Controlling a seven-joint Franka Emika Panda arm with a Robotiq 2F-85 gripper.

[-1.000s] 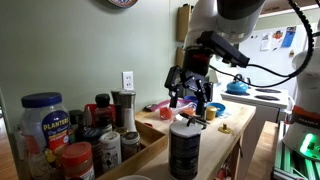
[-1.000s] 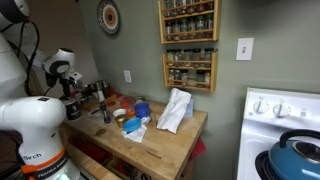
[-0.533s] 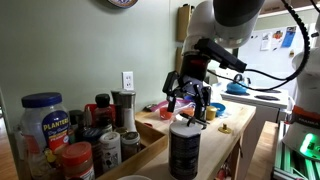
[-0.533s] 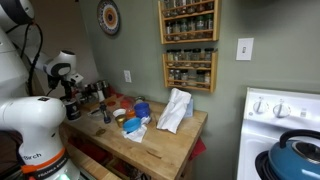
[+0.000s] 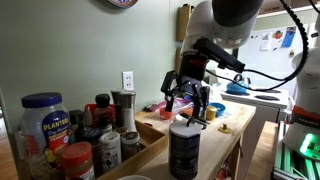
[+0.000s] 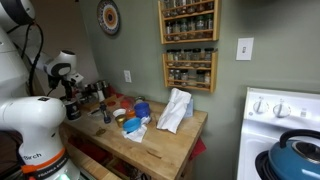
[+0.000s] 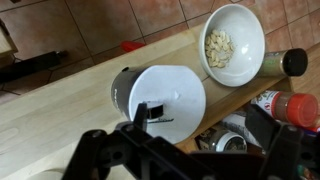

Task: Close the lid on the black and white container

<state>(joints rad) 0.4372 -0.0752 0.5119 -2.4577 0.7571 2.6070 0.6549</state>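
The black and white container stands upright close to the front edge of the wooden worktop, and in that exterior view it is among the nearest things, along with the cluster of jars to one side, where a blue-lidded clear jar rises above the smaller ones. The lid lies flat across the top of the canister; in the wrist view you look almost straight down on its pale round face, with a strip of the black wall showing at one side, but you cannot tell whether it is pressed fully home. A small dark tab sits on the lid near its edge. Your claw hangs right above the lid with its fingers spread apart, holding nothing, and a narrow gap shows between the fingertips and the cap. Just past the container in the wrist view sits a white bowl with pale nuts in it, and beside that a black-capped jar and a red-capped jar. Farther back, in an exterior view, a white cloth lies crumpled on the worktop, two wooden spice racks hang on the green wall, and a blue kettle rests on the stove.
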